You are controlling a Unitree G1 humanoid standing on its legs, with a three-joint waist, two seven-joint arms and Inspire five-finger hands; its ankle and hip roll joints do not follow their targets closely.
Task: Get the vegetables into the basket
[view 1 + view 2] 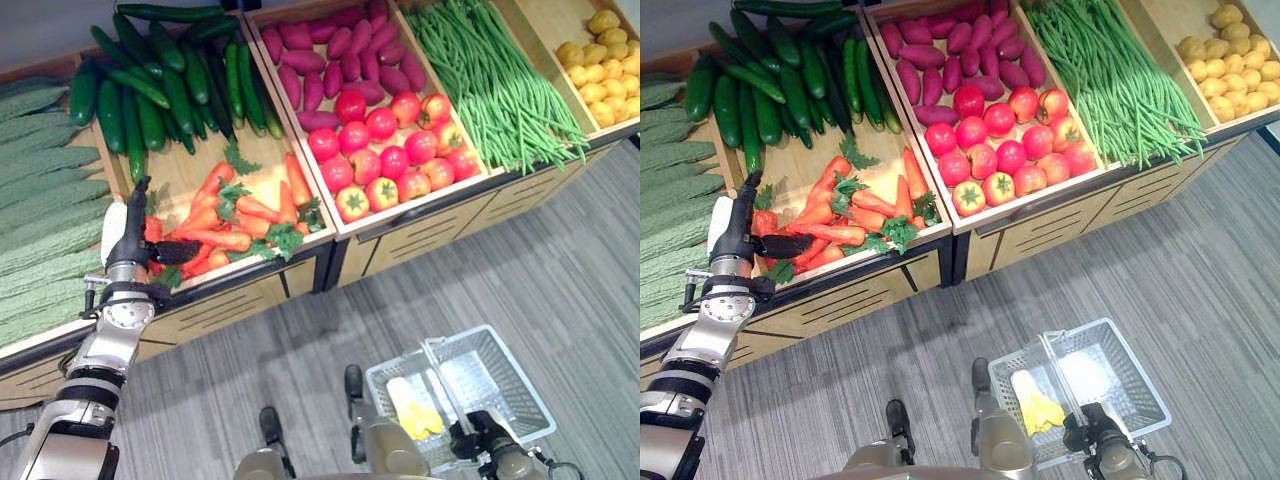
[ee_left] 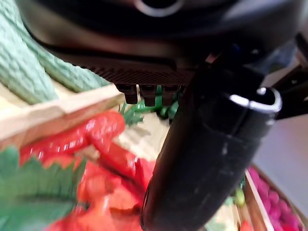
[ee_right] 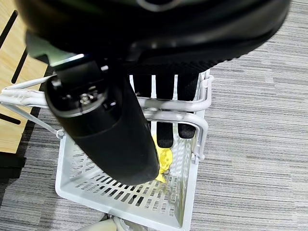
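Orange carrots (image 1: 235, 215) with green tops lie in a wooden bin of the stand. My left hand (image 1: 133, 245) hovers over that bin's left end, fingers straight and thumb spread toward the carrots, holding nothing. In the left wrist view the thumb (image 2: 207, 159) hangs just above the carrots (image 2: 96, 132). Low on the right, my right hand (image 1: 480, 430) has its fingers (image 3: 163, 86) curled round the handle (image 3: 173, 103) of a pale plastic basket (image 1: 500, 375) over the floor. A yellow vegetable (image 1: 415, 410) lies inside it.
Bitter gourds (image 1: 40, 200) fill the bin to the left of the carrots and dark cucumbers (image 1: 160, 80) the back of the carrots' bin. To the right are purple sweet potatoes (image 1: 340, 55), tomatoes (image 1: 390, 150), green beans (image 1: 490, 80) and yellow potatoes (image 1: 600, 60). Grey floor (image 1: 560, 280) lies before the stand.
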